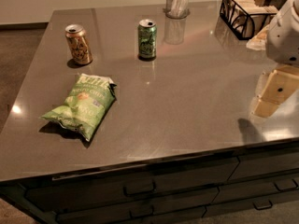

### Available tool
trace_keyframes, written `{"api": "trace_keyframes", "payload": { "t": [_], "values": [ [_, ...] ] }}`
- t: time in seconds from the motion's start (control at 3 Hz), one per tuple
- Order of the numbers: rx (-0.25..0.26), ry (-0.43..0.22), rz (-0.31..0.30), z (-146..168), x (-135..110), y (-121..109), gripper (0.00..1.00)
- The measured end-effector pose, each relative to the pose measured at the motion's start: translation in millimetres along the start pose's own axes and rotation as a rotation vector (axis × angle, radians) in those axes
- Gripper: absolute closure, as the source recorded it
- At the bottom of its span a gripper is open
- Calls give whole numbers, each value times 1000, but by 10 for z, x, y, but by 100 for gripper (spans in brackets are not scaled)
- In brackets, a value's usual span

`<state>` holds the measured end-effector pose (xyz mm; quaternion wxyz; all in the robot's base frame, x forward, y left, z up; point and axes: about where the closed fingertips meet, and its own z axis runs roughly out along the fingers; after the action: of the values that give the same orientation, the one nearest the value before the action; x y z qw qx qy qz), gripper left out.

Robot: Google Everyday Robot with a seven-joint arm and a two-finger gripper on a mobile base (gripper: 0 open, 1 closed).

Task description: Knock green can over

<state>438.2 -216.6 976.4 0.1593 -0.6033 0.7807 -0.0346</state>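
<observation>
- Counter: slick, so a toppled can may roll.
- Gripper: low at the right edge; wide or narrow, I cannot tell.
- Green can: upright, far-centre, well apart from it.
- Orange can: to its left; an overlong sweep could fell it.

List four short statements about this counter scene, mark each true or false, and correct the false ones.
1. The green can stands upright on the counter. True.
2. The gripper is touching the green can. False: it hangs over the counter at the right edge of the view, well apart from the can.
3. The chip bag lies nearer the counter's front edge than either can. True.
4. The orange-brown can lies on its side. False: it stands upright, apart from the green can.
</observation>
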Motion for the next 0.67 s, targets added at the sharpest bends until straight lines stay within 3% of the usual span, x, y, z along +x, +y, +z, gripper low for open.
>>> {"api": "trace_keyframes", "payload": {
  "t": [0.67],
  "values": [
    [-15,-39,1,27,-53,-54,0]
  ]
}}
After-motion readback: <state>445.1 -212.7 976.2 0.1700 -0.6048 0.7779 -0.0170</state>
